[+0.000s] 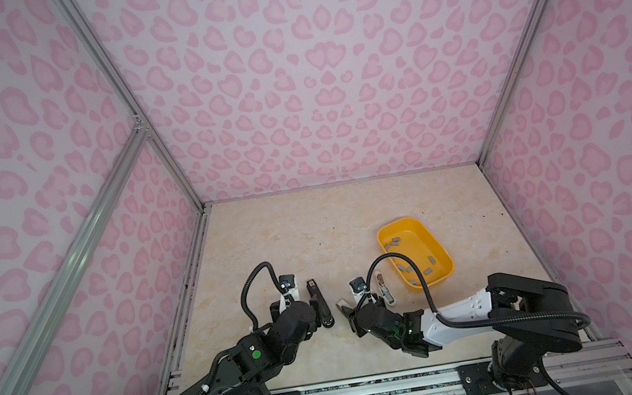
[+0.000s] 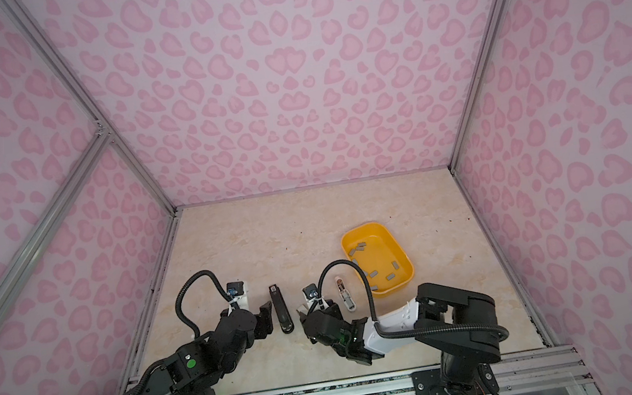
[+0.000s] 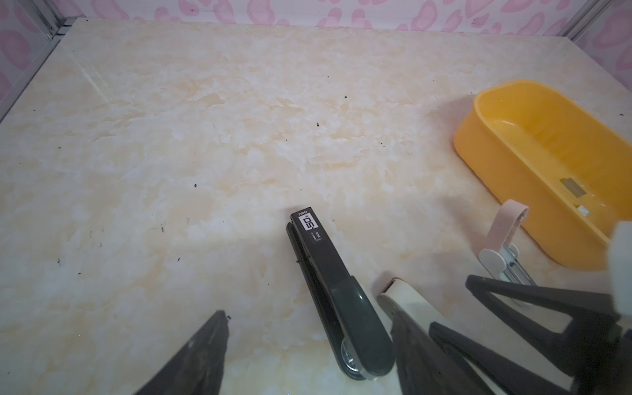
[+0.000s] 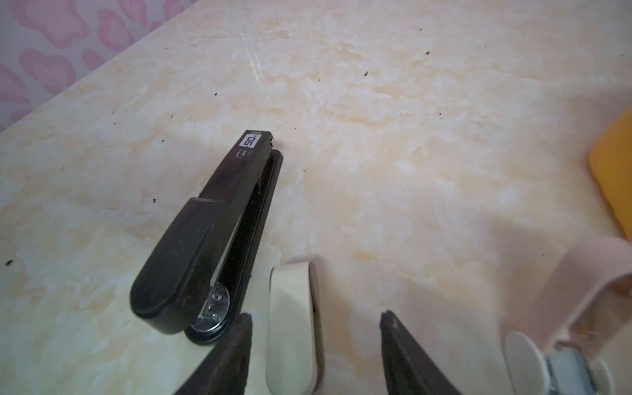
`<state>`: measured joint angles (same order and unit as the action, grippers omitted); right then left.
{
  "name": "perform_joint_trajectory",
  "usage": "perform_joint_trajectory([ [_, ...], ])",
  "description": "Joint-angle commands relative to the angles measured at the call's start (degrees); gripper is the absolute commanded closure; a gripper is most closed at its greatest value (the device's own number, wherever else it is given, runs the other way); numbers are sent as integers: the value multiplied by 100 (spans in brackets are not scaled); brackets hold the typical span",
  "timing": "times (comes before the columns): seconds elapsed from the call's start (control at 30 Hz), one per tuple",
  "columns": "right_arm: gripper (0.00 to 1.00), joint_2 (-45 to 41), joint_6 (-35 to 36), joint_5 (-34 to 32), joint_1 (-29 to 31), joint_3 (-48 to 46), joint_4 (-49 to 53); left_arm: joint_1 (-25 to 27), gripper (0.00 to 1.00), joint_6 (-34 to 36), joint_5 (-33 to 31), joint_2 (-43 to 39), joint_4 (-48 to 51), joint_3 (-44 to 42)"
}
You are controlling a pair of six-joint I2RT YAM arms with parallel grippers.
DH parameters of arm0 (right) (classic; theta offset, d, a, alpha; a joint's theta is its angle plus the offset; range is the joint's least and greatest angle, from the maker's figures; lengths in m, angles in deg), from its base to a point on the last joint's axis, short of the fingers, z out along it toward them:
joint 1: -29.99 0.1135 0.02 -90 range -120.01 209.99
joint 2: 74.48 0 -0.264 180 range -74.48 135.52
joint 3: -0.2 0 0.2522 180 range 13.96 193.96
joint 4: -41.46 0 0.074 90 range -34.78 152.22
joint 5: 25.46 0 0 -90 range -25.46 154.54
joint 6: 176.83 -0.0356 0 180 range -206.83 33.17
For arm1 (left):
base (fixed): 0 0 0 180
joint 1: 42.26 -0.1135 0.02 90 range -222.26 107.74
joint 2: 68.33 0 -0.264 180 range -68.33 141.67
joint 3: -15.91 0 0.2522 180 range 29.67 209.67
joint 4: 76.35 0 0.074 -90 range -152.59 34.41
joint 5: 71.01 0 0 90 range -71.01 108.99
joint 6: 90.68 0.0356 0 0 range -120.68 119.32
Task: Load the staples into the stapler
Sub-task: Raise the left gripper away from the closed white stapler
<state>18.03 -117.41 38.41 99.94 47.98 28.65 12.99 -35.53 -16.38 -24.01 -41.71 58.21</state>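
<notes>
Staples (image 1: 428, 271) wait in the yellow tray (image 1: 393, 223), lower right. Both are open and empty: left gripper (image 3: 309, 316) by the black stapler (image 3: 328, 273), right gripper (image 4: 316, 314) by the white stapler (image 4: 294, 325), probably ready to grab

Far half of table (image 1: 308, 216): free except for part of the yellow tray.
Near edge, middle: black stapler (image 1: 319, 303), white stapler (image 4: 294, 325), pink stapler (image 1: 385, 289) (narrow gaps).
Right of centre: yellow tray (image 3: 496, 174).

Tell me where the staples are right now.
In both top views the staples lie scattered inside the yellow tray, right of centre, with the opened pink-and-white stapler just to the tray's left.
</notes>
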Motion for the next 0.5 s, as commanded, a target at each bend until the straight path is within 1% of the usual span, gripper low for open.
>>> perform_joint_trajectory([
  [0.0,41,-428,-98,-306,-29,-348,98,4,23,-22,21,149,-131,139],
  [0.13,45,-1095,-273,-441,-161,-877,290,3,23,-26,131,316,-232,263],
  [0.23,46,-1556,-347,-530,-257,-1257,494,4,23,-163,378,416,-307,532],
  [0.37,46,-2058,-344,-379,-378,-1578,852,4,18,-741,969,730,-260,1232],
  [0.47,47,-2336,-350,-95,-523,-1767,1056,27,18,-1057,1308,1220,19,1977],
])
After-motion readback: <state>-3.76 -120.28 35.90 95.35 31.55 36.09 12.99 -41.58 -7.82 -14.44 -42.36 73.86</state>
